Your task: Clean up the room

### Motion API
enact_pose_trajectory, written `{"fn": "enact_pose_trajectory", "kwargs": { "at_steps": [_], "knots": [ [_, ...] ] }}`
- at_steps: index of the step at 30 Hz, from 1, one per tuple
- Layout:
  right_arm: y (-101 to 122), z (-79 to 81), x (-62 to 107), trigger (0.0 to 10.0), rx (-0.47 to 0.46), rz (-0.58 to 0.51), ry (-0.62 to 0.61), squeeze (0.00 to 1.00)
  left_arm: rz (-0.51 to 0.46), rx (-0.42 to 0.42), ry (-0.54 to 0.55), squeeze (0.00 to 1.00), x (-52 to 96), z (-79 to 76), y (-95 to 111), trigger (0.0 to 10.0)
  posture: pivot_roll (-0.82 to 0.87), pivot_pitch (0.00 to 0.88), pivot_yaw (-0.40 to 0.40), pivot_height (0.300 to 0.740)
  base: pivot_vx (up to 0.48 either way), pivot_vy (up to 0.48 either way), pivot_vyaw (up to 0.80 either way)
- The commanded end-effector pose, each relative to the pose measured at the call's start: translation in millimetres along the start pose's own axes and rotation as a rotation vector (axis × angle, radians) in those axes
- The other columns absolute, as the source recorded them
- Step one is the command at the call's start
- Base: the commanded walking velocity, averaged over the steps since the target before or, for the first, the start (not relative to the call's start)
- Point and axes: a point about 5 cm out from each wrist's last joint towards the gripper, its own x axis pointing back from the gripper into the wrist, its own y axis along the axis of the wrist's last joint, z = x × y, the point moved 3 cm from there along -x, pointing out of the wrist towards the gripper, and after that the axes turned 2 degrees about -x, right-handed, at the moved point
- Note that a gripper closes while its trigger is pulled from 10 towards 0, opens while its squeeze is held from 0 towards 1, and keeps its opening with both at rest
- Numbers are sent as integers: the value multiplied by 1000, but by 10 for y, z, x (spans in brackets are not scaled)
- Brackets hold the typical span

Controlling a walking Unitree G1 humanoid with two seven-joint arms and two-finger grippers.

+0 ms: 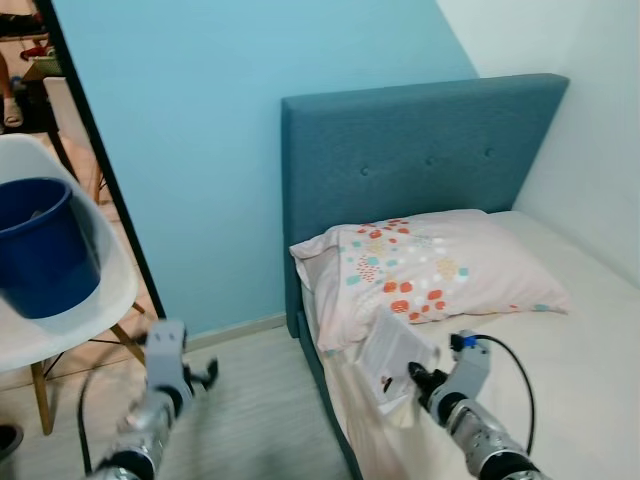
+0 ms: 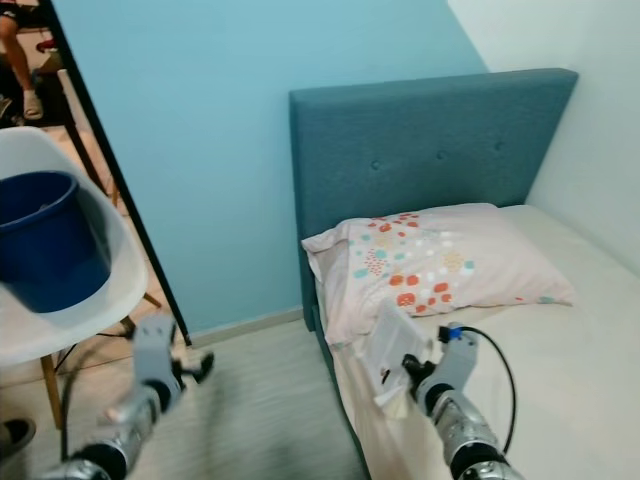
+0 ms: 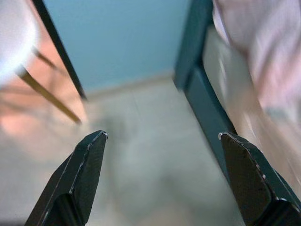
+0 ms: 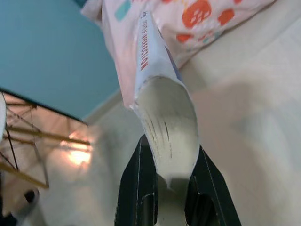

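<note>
Ideally the right gripper (image 4: 170,176), fingers clamped on the book (image 4: 162,101) over the bed (image 1: 590,360), keeps it level toward the blue bucket (image 1: 40,245), while the left gripper (image 3: 162,155) hangs with fingers spread.

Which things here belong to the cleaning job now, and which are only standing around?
In the job:
- booklet, clamped at its edge in the right claw, above the bed
- left claw, open over the floor, holding nothing

Only around:
- spotted pillow
- blue headboard
- blue bucket on the white chair
</note>
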Motion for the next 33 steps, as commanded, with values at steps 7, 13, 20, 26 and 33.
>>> {"fn": "enact_pose_trajectory", "kwargs": {
  "at_steps": [7, 13, 20, 26, 33],
  "knots": [
    [284, -123, 24, 10000, -164, -86, -1, 0, -105, -11, -59, 0, -54, -119, 235, 10000, -72, 0, -36, 685, 0, 0, 0],
    [386, -101, 30, 10000, -369, -109, 75, 0, -98, 39, -81, 0, -56, -279, 179, 10000, -71, 0, -41, 665, 0, 0, 0],
    [388, -84, 29, 10000, -433, -111, 95, 0, -54, 105, -113, 0, -13, -483, 3, 10000, -73, 0, -39, 640, 0, 0, 0],
    [369, -75, 34, 10000, -430, -86, 113, 0, -48, 107, -116, 0, 3, -485, -29, 10000, -68, 0, -37, 620, 0, 0, 0],
    [426, -132, 49, 10000, -413, -86, 91, 0, -60, 93, -95, 0, -7, -369, 20, 10000, -63, 0, -29, 595, 0, 0, 0]
  ]
}}
